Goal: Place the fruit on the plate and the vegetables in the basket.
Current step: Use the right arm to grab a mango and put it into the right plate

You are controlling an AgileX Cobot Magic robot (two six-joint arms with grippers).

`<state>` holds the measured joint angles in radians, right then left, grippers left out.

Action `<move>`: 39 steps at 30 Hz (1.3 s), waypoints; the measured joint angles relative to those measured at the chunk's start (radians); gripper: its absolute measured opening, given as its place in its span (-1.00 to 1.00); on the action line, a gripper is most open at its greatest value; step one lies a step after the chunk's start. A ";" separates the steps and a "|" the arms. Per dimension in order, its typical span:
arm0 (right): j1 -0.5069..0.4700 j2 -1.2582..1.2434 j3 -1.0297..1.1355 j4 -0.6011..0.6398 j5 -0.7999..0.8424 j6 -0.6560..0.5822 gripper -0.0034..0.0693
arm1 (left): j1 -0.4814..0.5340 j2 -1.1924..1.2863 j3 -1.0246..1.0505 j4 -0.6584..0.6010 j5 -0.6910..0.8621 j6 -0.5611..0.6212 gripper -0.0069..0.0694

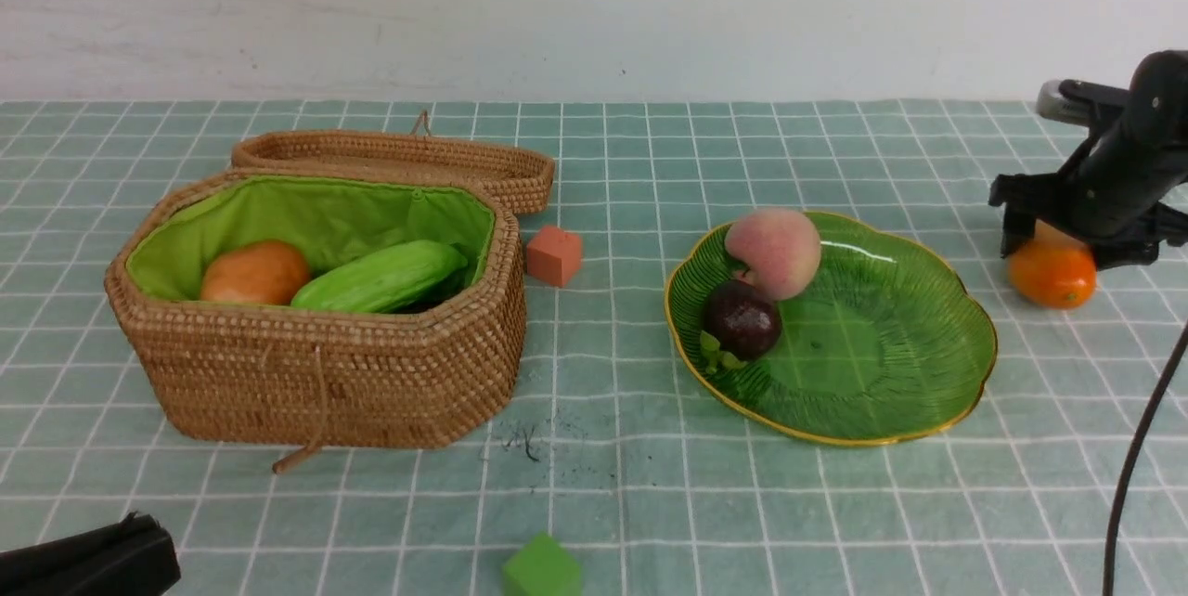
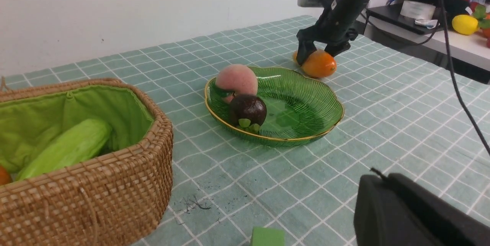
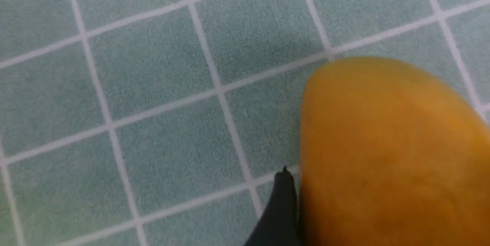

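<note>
Front view has my right claw (image 1: pixel 1052 239) spread around the mango (image 1: pixel 1053 273) on the tabletop (image 1: pixel 613 494) beside the plate (image 1: pixel 984 373), and its smooth, rounded sides could squirt free if I pinch off-centre!

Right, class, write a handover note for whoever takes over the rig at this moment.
Left gripper: shut, nothing seen in it, near the basket side.
Right gripper: open around the mango, which sits on the table right of the plate.
Done: peach and mangosteen on the plate; potato and gourd in the basket.
Left: mango onto the plate. Carrot and eggplant: cannot tell.
</note>
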<state>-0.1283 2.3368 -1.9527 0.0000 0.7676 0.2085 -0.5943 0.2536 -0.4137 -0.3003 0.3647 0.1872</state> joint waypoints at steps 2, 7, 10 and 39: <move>0.000 0.027 -0.030 0.000 0.008 -0.005 0.67 | 0.000 0.000 0.000 0.000 -0.001 0.000 -0.84; 0.000 0.034 -0.046 0.015 0.025 -0.048 0.62 | 0.000 0.000 0.000 0.000 -0.002 0.000 -0.84; 0.000 0.023 -0.046 0.017 0.072 -0.083 0.62 | 0.000 0.000 0.000 -0.001 -0.003 0.000 -0.84; 0.307 -0.491 0.632 0.187 -0.120 -0.038 0.89 | 0.000 0.000 0.000 -0.001 -0.005 0.000 -0.82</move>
<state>0.1792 1.8461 -1.3206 0.1868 0.6480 0.1706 -0.5943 0.2536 -0.4137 -0.3011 0.3598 0.1872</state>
